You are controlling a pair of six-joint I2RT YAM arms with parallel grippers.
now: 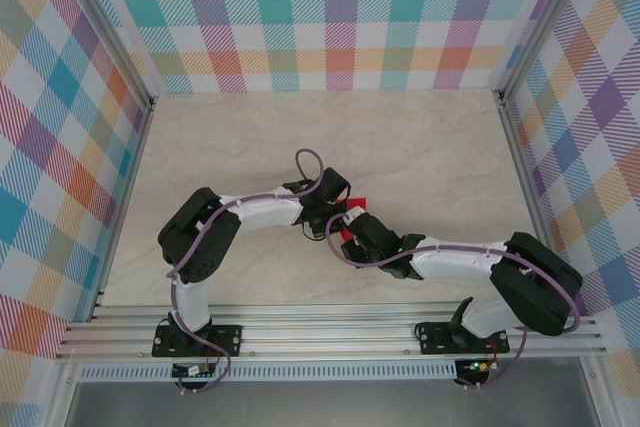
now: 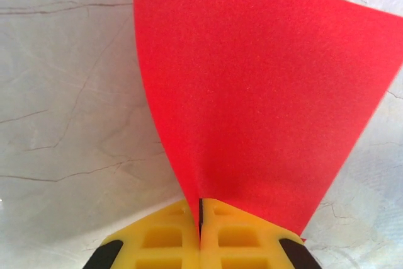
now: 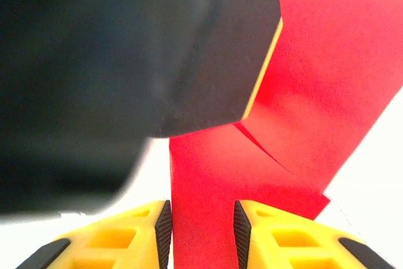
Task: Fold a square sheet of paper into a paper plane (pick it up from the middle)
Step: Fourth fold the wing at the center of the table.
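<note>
The folded red paper (image 2: 264, 92) fans out wide from my left gripper (image 2: 200, 209), whose yellow fingers are shut on its narrow end. In the right wrist view the red paper (image 3: 252, 174) shows an overlapping flap and a diagonal fold edge. A strip of it runs between the fingers of my right gripper (image 3: 201, 225), which stand apart, open. From above, both grippers meet at the table's middle: left gripper (image 1: 338, 209), right gripper (image 1: 352, 234), with bits of red paper (image 1: 358, 204) showing between them.
The dark body of the left gripper (image 3: 157, 48) hangs close over the right gripper's fingers. The marble-patterned tabletop (image 1: 420, 147) is walled by checked panels (image 1: 340, 17) at the back and both sides, and a metal rail (image 1: 330, 332) runs along the near edge.
</note>
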